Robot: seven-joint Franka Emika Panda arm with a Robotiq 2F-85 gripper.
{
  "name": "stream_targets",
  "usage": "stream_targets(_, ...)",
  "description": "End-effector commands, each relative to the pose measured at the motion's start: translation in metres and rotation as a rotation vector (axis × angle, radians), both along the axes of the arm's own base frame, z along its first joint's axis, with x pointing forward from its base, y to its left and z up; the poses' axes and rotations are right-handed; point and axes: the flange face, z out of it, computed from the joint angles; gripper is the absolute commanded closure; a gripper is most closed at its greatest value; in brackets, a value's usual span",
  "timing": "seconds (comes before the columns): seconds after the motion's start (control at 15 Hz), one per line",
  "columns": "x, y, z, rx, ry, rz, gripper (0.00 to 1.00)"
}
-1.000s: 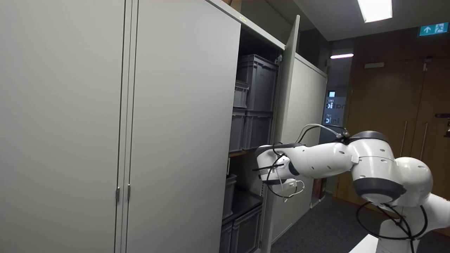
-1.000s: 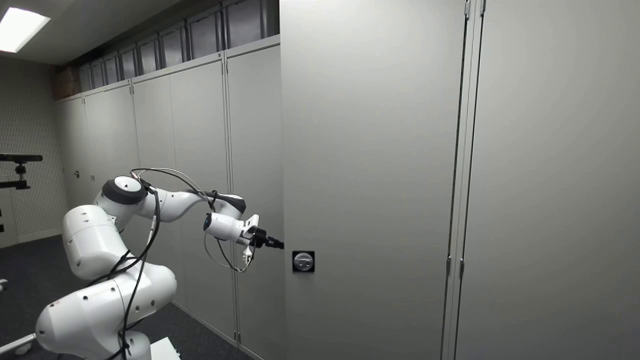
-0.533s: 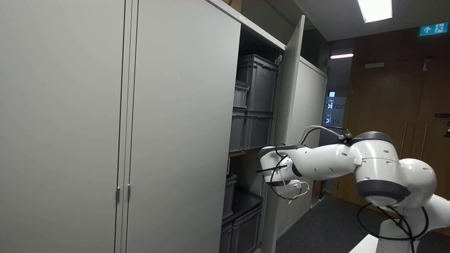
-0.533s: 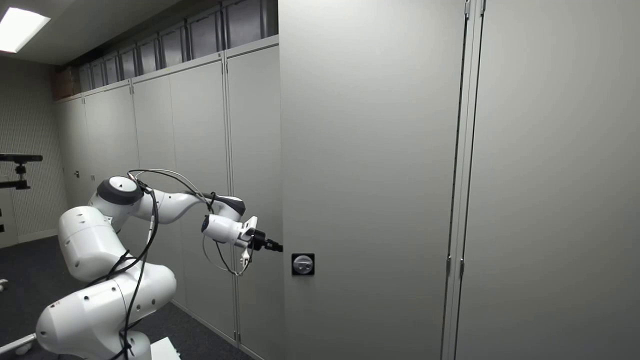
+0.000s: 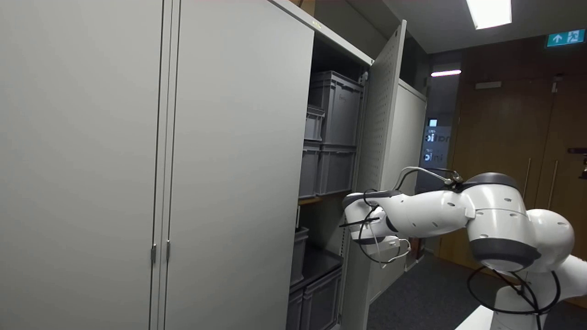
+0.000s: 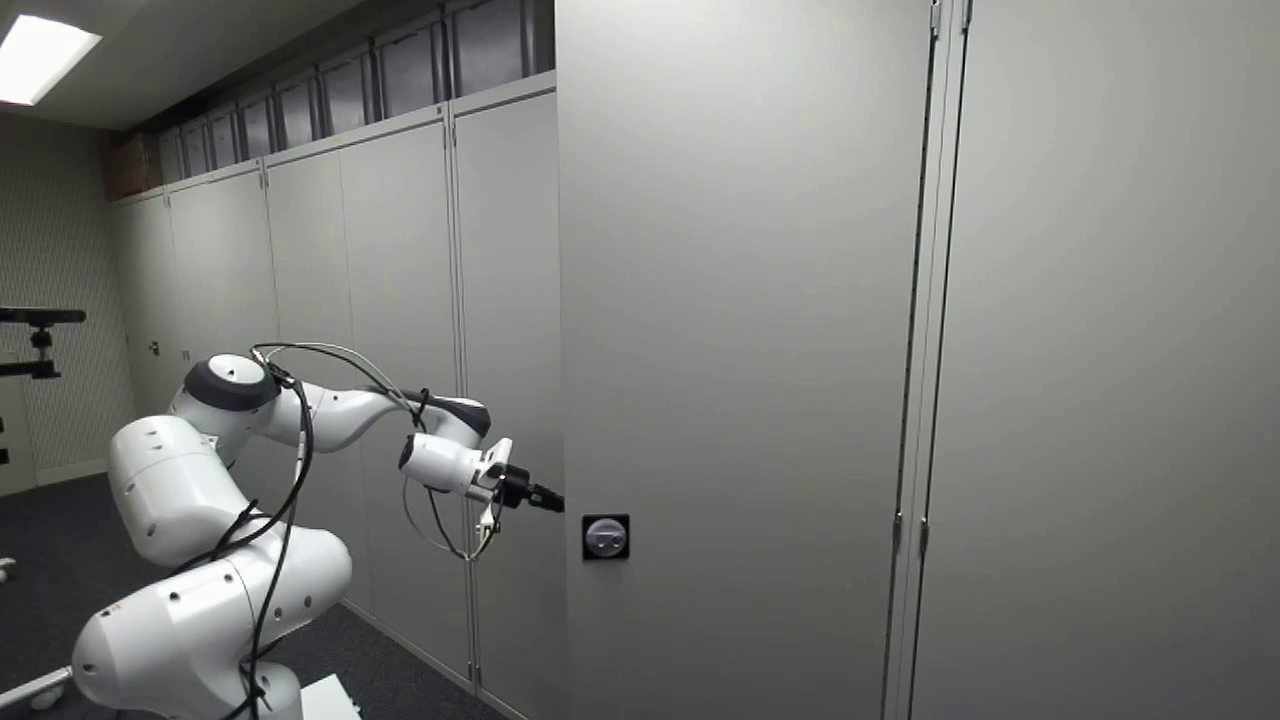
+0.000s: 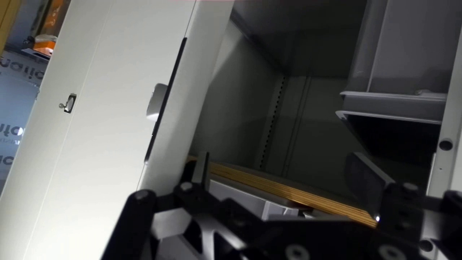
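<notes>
Cabinet shelves (image 7: 288,192) hold grey crates (image 5: 341,114), a swung-out door (image 5: 380,119) standing beside the parted pincer (image 7: 279,160).

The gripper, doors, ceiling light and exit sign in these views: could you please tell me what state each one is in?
Gripper: open, nothing held.
Perforated cabinet door: standing open, beside the gripper.
Partner door of the same cabinet: shut.
Doors farther along the row: shut.
Wooden double doors: appear shut.
Ceiling light: on.
Exit sign: appears lit.
</notes>
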Motion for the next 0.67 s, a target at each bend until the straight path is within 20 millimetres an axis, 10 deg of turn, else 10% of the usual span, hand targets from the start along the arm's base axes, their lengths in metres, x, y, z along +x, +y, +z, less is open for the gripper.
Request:
stream_targets(0.0, -0.011, -0.032, 0.007, -0.004, -0.019, -0.079, 0.00)
stream_targets(0.6, -0.033, -0.067, 0.004, 0.005, -0.019, -0.183, 0.00)
